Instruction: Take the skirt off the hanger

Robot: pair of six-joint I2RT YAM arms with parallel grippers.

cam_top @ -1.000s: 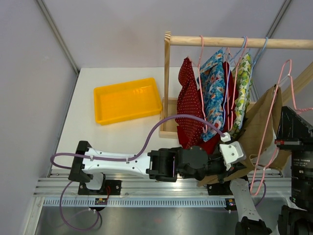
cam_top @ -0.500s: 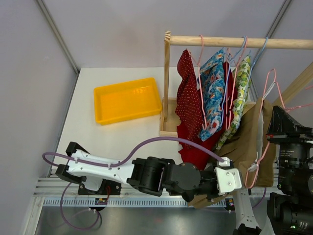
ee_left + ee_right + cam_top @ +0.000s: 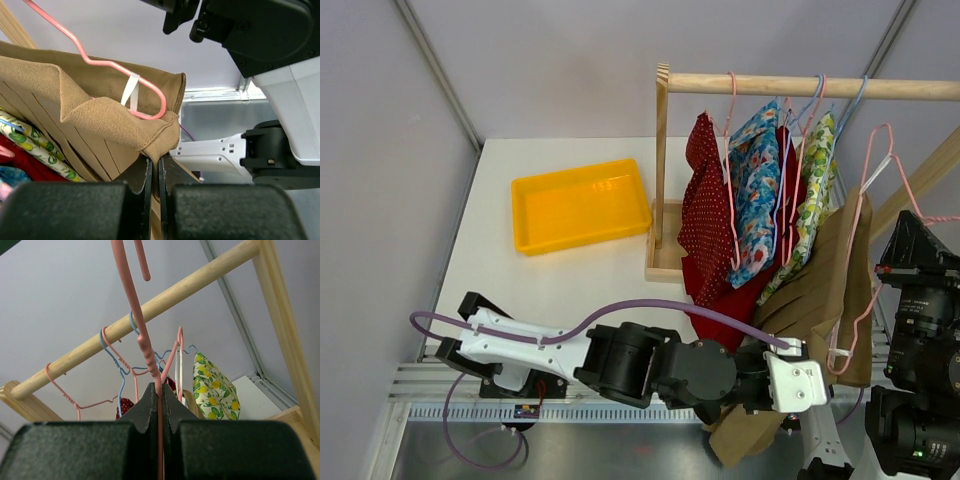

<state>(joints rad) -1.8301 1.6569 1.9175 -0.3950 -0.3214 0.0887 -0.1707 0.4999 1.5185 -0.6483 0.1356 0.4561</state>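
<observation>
Both jaws: closed, each gripping something.
Left gripper (image 3: 155,165): pinches a fold at the waistband of the skirt (image 3: 100,125).
Right gripper (image 3: 159,392): nips the pink hanger (image 3: 135,310) at its twisted neck, hook up, clear of the rail (image 3: 800,86).
Skirt: tan, pleated, draped on the hanger past the table's (image 3: 570,270) near right corner.
Loop (image 3: 131,90): white, seems caught over the hanger's end.
Garments (image 3: 755,190): hang on the rail.
Tray (image 3: 575,171): yellow, toward the table's far left.

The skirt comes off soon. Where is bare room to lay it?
Free: the white tabletop between the yellow tray, the wooden rack and the left arm; also inside the tray. Crowded: under the rail, where hanging clothes bunch.
</observation>
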